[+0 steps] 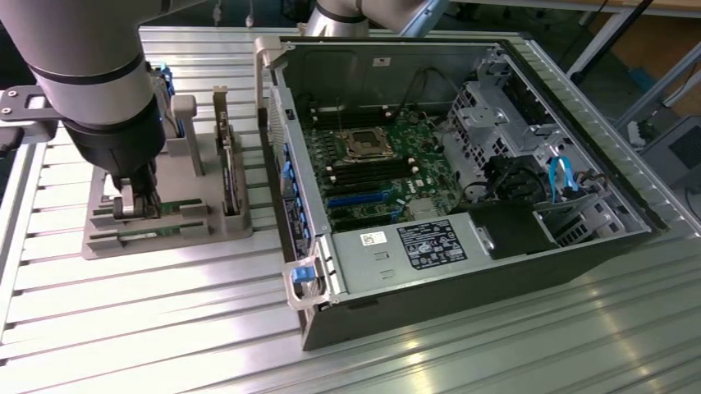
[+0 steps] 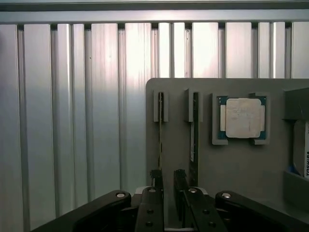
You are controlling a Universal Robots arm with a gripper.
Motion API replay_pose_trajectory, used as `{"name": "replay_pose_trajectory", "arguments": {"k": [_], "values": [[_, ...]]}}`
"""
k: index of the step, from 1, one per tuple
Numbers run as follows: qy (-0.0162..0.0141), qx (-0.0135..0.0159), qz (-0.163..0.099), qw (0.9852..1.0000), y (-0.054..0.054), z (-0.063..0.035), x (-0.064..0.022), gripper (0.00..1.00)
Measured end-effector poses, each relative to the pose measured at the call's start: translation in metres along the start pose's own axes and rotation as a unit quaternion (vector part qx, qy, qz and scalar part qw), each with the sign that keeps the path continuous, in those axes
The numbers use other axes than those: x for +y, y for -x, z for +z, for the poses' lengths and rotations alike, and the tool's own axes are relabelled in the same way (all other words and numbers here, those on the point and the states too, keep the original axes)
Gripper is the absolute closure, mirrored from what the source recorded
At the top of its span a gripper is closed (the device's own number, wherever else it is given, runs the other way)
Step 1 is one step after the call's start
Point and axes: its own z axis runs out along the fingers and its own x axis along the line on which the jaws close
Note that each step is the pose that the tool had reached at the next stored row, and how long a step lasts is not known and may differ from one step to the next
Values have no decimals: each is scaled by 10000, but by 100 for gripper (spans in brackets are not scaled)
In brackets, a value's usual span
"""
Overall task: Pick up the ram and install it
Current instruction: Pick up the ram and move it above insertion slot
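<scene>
Fingers of my gripper sit narrowly parted, poised over the middle of the ram on its grey holder.

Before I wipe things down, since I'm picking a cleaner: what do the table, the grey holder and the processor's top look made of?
Table: bare ribbed metal, likely aluminium, shiny glare. Grey holder: matte, probably plastic, no reflections. Processor top: dull silver metal plate on a green board.
</scene>
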Motion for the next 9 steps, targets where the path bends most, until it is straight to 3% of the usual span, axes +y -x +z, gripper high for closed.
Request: {"name": "replay_pose_trajectory", "arguments": {"k": [9], "values": [[0,0,0,10000,0,121,-4,76]]}}
